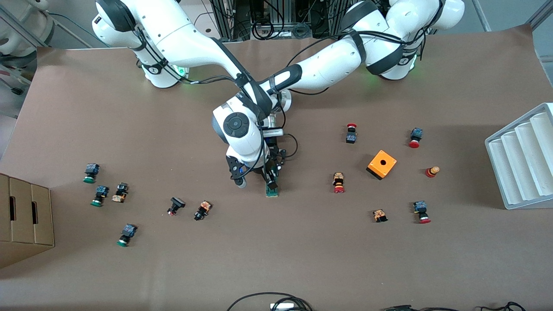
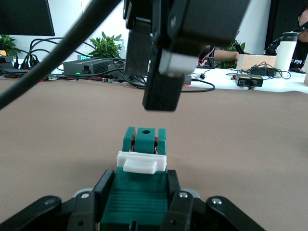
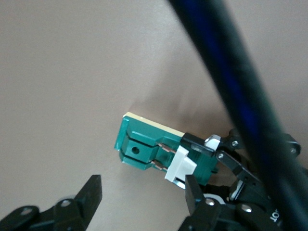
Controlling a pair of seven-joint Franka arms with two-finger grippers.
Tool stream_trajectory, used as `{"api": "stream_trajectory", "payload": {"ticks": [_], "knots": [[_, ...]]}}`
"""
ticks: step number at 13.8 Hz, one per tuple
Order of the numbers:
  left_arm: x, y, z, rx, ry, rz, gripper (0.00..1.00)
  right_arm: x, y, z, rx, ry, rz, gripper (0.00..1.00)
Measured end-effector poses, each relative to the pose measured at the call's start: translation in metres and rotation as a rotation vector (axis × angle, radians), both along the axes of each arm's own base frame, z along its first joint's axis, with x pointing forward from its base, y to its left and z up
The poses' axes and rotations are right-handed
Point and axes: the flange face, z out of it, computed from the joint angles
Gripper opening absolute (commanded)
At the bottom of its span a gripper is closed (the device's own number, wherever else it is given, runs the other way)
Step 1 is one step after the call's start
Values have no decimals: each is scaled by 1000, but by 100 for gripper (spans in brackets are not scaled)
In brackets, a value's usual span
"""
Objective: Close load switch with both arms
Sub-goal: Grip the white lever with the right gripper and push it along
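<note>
Nearest the camera I see a green-capped push button (image 1: 126,234); black cables (image 1: 270,301) trail at the table edge. At mid-table my left gripper (image 1: 272,172) pinches the load switch (image 1: 272,190) by its sides. My right gripper (image 1: 240,175) hovers beside the switch, fingers spread. An orange box (image 1: 381,164) and red-capped buttons (image 1: 338,182) lie well apart.

1. This is a robot lab.
2. Two white jointed robot arms (image 1: 302,73) stand at a big brown paper-covered table (image 1: 276,259).
3. Black cables (image 2: 57,45) and green potted plants (image 2: 108,45) sit nearby.
</note>
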Motion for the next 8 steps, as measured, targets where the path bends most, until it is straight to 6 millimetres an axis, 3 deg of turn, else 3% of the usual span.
{"api": "stream_trajectory", "payload": {"ticks": [5,8], "knots": [[0,0,0,0,0,0,43,-4,-1,-7,-2,9,-29,73],[0,0,0,0,0,0,41,-15,9,-18,2,7,-47,72]]}}
